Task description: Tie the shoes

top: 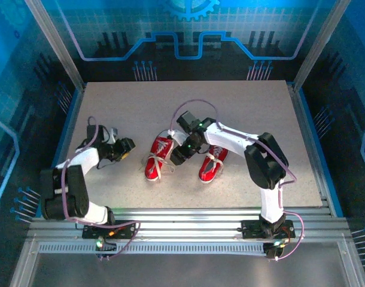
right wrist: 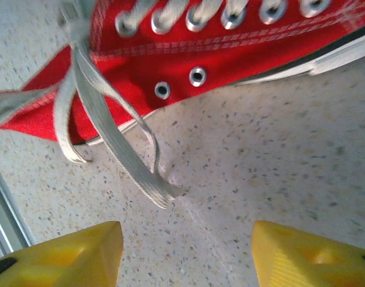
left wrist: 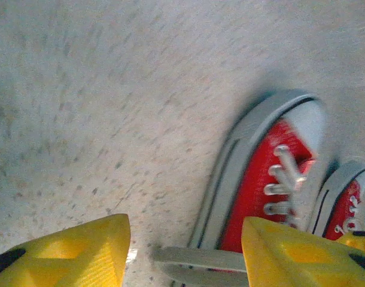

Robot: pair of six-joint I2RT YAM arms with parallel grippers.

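A big, pale, speckled desk (top: pixel 242 107) takes up the middle of the top view. The left arm (top: pixel 81 164) bends in from the left side. The right arm (top: pixel 263 161) goes up on the right and then reaches back over to the middle.

Two red shoes with white soles lie side by side in the middle of the desk. The first shoe (top: pixel 157 160) is on the left in the top view. The second shoe (top: pixel 211 168) is on the right, and there is a gap between them.

The left pincer (left wrist: pixel 183 230) is low over the desk, near the outer side of the first shoe but not touching it. Its yellow fingers (left wrist: pixel 69 254) are spread apart and they pinch nothing. A flat white bit of lace (left wrist: pixel 194 260) lies on the desk in the gap between them.

The right pincer (right wrist: pixel 185 233) is between the two shoes, close beside the first one. Its yellow fingers (right wrist: pixel 308 254) are spread apart too, with bare desk between them.

White laces (right wrist: pixel 81 89) bunch up at the top of the red shoe in the right wrist view. A loop and a flat end hang down from there onto the desk. Two small metal holes (right wrist: pixel 197 76) sit in the red side of that shoe.
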